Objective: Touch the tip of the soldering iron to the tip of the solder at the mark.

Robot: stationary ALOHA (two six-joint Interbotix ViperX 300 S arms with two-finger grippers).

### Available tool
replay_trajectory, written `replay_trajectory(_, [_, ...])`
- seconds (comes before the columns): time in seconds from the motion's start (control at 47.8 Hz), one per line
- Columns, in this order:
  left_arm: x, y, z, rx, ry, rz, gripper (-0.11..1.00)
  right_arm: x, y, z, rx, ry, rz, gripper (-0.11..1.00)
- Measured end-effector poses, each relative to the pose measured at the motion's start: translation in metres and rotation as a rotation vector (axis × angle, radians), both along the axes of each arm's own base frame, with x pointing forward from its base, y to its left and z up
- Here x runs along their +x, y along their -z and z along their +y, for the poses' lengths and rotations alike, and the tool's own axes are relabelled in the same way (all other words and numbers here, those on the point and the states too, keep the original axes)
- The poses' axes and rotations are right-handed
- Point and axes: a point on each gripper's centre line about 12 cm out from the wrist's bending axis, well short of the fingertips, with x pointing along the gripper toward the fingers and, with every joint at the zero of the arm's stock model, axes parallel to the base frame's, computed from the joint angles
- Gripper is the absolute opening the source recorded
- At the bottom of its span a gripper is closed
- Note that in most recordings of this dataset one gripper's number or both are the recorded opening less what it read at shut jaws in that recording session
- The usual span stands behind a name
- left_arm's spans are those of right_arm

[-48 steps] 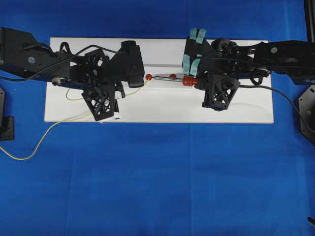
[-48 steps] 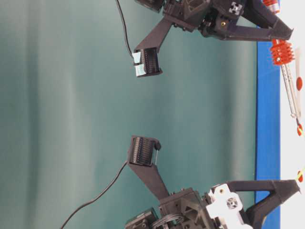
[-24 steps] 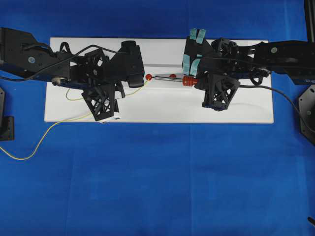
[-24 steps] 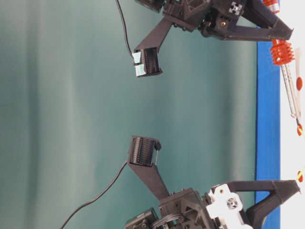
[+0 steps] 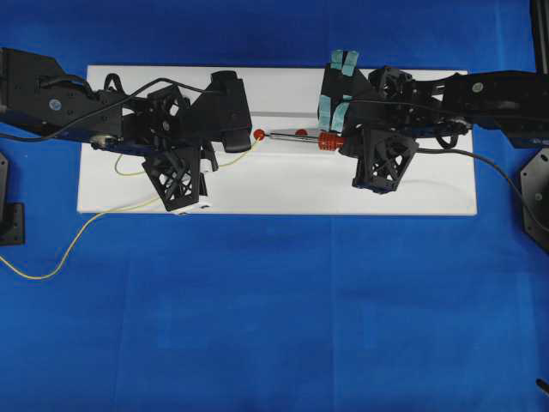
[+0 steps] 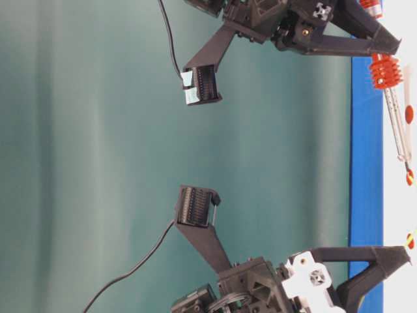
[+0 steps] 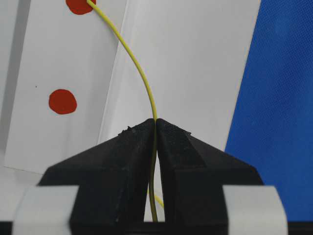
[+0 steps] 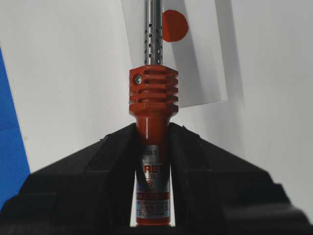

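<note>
My left gripper is shut on the thin yellow solder, which arcs forward until its end lies on a red mark. My right gripper is shut on the red-orange ribbed handle of the soldering iron. From overhead, the soldering iron lies level, pointing left, and its tip reaches the right edge of the red mark where the solder ends. The table-level view shows the iron's tip at that mark; I see no gap there.
Everything sits on a white board on blue cloth. Two more red marks show, one beside the iron's shaft and one nearer the left gripper. Slack solder trails off the board's left front. The iron's black cord runs right.
</note>
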Motion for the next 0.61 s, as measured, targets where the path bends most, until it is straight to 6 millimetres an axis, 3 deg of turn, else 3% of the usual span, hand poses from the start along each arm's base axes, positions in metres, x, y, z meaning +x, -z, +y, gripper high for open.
replay_trajectory(0.439, [0.0, 0.0, -0.001, -0.001, 0.002, 0.008, 0.03, 0.0, 0.0, 0.001, 0.0, -0.002, 0.0, 0.06])
replay_trajectory(0.607, [-0.007, -0.017, -0.001, 0.001, -0.001, -0.001, 0.03, 0.0, 0.0, 0.001, 0.0, -0.002, 0.002, 0.06])
